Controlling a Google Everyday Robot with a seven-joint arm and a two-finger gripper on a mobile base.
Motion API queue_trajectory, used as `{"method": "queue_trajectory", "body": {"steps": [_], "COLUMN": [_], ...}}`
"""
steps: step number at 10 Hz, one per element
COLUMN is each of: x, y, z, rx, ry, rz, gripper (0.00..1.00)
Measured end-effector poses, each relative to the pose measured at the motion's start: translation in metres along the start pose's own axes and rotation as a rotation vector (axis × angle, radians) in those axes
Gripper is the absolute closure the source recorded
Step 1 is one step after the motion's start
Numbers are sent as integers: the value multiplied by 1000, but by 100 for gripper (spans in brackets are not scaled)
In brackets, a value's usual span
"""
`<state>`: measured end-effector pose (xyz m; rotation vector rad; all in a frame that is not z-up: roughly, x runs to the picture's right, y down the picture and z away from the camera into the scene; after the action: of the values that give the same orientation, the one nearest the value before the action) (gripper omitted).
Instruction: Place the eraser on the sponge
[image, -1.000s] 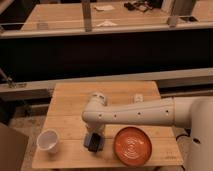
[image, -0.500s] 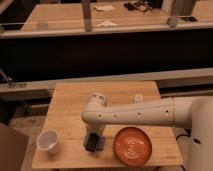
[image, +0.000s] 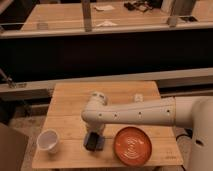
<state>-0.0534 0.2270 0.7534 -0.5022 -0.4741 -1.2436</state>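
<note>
The black eraser (image: 91, 141) lies near the front edge of the wooden table (image: 70, 102). A strip of the blue sponge (image: 101, 145) shows along its right side, so the eraser seems to rest on the sponge. My gripper (image: 94, 131) points down right above the eraser, at the end of the white arm that reaches in from the right. The arm's wrist hides the gripper's tips, and I cannot tell whether it touches the eraser.
An orange plate (image: 132, 145) sits just right of the sponge. A white cup (image: 48, 140) stands at the front left. A tiny white object (image: 138, 97) lies at the back right. Behind the table runs a dark counter with rails.
</note>
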Motion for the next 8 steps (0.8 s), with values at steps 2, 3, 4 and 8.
{"method": "queue_trajectory", "body": {"steps": [2, 3, 4, 8], "x": [0, 0, 0, -1], "y": [0, 0, 0, 1], "z": [-1, -1, -1, -4], "rx": [0, -1, -1, -9], "ry": [0, 1, 0, 1], "rz": [4, 6, 8, 11], "gripper": [39, 50, 61, 61]}}
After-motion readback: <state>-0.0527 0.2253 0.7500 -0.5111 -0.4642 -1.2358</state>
